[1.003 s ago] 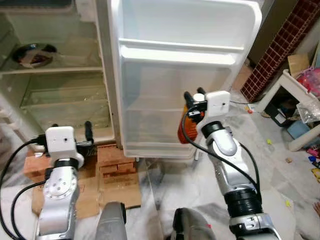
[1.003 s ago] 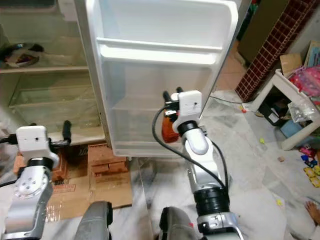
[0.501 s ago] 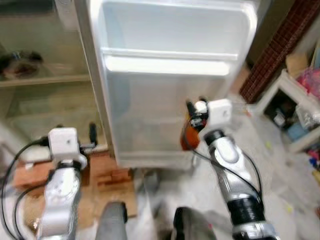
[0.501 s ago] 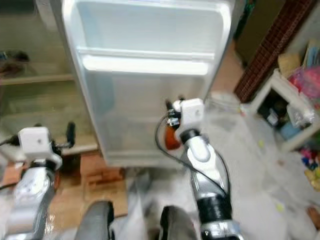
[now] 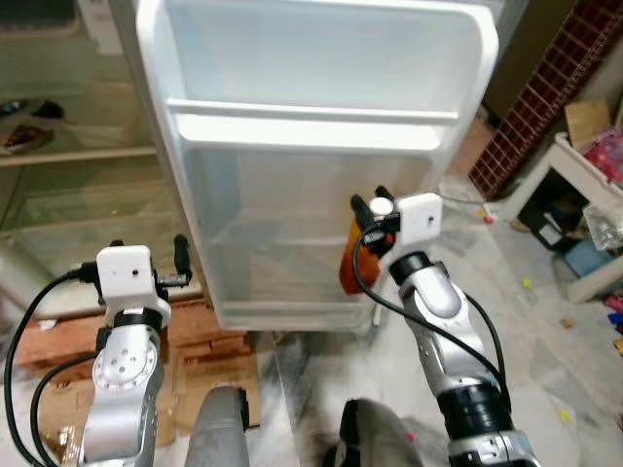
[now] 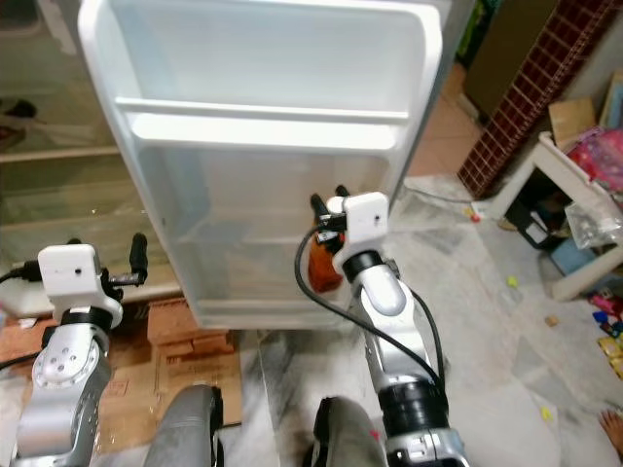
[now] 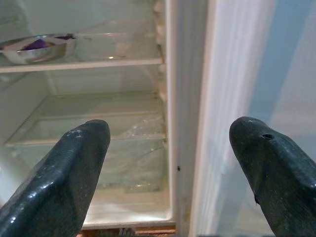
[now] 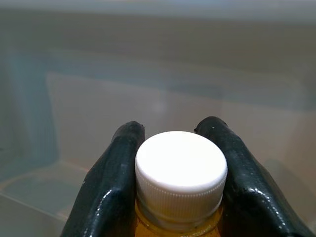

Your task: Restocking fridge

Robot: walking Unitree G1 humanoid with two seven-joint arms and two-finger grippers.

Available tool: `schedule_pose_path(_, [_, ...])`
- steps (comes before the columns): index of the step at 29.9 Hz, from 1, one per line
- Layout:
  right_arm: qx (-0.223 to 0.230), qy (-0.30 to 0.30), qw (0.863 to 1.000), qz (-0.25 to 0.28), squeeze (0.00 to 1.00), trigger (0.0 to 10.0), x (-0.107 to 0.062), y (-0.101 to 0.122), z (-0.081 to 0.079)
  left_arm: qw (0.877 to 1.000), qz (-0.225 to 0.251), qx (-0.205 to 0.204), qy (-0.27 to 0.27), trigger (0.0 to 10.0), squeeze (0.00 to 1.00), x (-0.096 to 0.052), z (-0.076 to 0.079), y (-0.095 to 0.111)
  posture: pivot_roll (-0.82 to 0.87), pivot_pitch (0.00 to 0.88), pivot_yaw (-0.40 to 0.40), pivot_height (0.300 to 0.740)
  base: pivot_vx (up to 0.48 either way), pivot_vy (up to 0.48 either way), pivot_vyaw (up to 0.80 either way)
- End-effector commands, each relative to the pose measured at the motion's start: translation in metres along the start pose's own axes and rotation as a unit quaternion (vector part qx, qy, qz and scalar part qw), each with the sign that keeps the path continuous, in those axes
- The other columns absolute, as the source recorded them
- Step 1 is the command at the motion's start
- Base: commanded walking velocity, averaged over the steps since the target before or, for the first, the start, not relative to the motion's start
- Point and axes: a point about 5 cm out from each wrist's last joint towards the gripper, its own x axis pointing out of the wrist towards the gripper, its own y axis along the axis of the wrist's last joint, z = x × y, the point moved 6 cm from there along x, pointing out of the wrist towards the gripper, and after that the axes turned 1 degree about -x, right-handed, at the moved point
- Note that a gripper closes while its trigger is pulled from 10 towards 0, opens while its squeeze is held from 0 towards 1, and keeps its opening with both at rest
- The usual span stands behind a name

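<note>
Right wrist view gives us the clearest look at the grasp: our right gripper (image 8: 177, 163) has its two black fingers (image 8: 111, 187) pressed against either side of the white ribbed screw cap (image 8: 180, 173) of an orange-filled plastic bottle (image 5: 352, 261), clamped just below the cap's top, with amber liquid visible under the cap. Beyond the cap we see the pale translucent wall of a door bin, blurred.

From the head camera, we hold that bottle upright at about 1 o'clock from our body, right in front of the lower shelf of the open white refrigerator door (image 5: 311, 146). The bottle hangs from the fingers with its body against the frosted front of the lower door bin (image 5: 282, 263); we cannot tell whether its base rests on anything.

Our left gripper (image 7: 170, 163) sits at about 10 o'clock, its fingers spread wide apart and holding nothing, pointed at the hinge edge between door and fridge interior (image 7: 89, 123). Inside, we see glass shelves, a clear crisper drawer (image 7: 98, 143), and a round metal bowl (image 7: 34, 47) on the upper shelf.

Flattened brown cardboard (image 5: 224, 360) lies on the marble floor at 11 o'clock.
</note>
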Motion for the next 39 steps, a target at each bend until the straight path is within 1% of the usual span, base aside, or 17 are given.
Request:
schedule_pose_path(1, [-0.001, 0.001, 1.0, 0.012, 0.0, 10.0, 0.002, 0.006, 0.002, 1.0, 0.002, 0.007, 0.009, 10.0, 0.0, -0.001, -0.004, 0.003, 0.11, 0.065, -0.067, 0.622, 0.0, 0.0, 0.0])
schedule_pose_path(2, [0.0, 0.006, 1.0, 0.012, 0.0, 10.0, 0.003, 0.006, 0.0, 1.0, 0.0, 0.007, 0.019, 10.0, 0.0, -0.001, -0.007, 0.003, 0.12, 0.068, -0.068, 0.612, 0.0, 0.0, 0.0])
schedule_pose_path(3, [0.0, 0.006, 1.0, 0.012, 0.0, 10.0, 0.003, 0.006, 0.0, 1.0, 0.0, 0.007, 0.019, 10.0, 0.0, -0.001, -0.007, 0.003, 0.12, 0.068, -0.068, 0.612, 0.0, 0.0, 0.0])
schedule_pose_path(4, [0.002, 0.014, 1.0, 0.012, 0.0, 10.0, 0.004, 0.006, -0.004, 1.0, -0.009, -0.003, 0.019, 10.0, 0.0, -0.001, -0.008, 0.001, 0.12, 0.069, -0.068, 0.602, 0.0, 0.0, 0.0])
schedule_pose_path(8, [0.006, 0.036, 0.999, 0.012, 0.0, 10.0, 0.005, 0.004, -0.012, 0.999, -0.012, 0.004, 0.033, 10.0, 0.0, -0.001, -0.013, 0.0, 0.12, 0.067, -0.067, 0.577, 0.0, 0.0, 0.0])
schedule_pose_path(11, [0.008, 0.041, 0.999, 0.013, 0.0, 10.0, 0.006, 0.003, -0.015, 0.999, -0.012, 0.007, 0.035, 10.0, 0.0, 0.0, -0.014, 0.001, 0.12, 0.065, -0.067, 0.557, 0.0, 0.0, 0.0])
schedule_pose_path(16, [0.007, 0.047, 0.999, 0.013, 0.0, 10.0, 0.006, 0.003, -0.017, 0.999, -0.011, 0.011, 0.041, 10.0, 0.0, 0.002, -0.016, 0.002, 0.12, 0.067, -0.065, 0.557, 0.0, 0.0, 0.0])
schedule_pose_path(24, [0.003, 0.052, 0.999, 0.012, 0.0, 10.0, 0.004, 0.0, -0.019, 0.998, -0.019, 0.011, 0.054, 10.0, 0.0, 0.003, -0.02, 0.0, 0.12, 0.07, -0.064, 0.557, 0.0, 0.0, 0.0])
schedule_pose_path(27, [0.001, 0.065, 0.998, 0.013, 0.0, 10.0, 0.004, 0.0, -0.024, 0.998, -0.02, 0.005, 0.053, 10.0, 0.0, 0.004, -0.019, -0.001, 0.12, 0.07, -0.064, 0.557, 0.0, 0.0, 0.0])
schedule_pose_path(29, [-0.001, 0.073, 0.997, 0.015, 0.0, 10.0, 0.003, 0.001, -0.027, 0.999, -0.018, 0.0, 0.048, 10.0, 0.0, 0.004, -0.017, 0.0, 0.12, 0.07, -0.064, 0.557, 0.0, 0.345, 0.0])
schedule_pose_path(32, [-0.009, 0.082, 0.996, 0.02, 0.0, 10.0, 0.003, 0.002, -0.033, 0.999, -0.015, 0.005, 0.047, 10.0, 0.0, 0.005, -0.017, 0.001, 0.12, 0.07, -0.063, 0.557, 0.273, 0.398, 0.0])
schedule_pose_path(39, [-0.005, 0.084, 0.996, 0.024, 0.0, 10.0, 0.002, 0.004, -0.035, 0.999, -0.01, 0.013, 0.047, 10.0, 0.0, 0.006, -0.017, 0.002, 0.11, 0.07, -0.061, 0.557, 0.306, 0.368, 0.0])
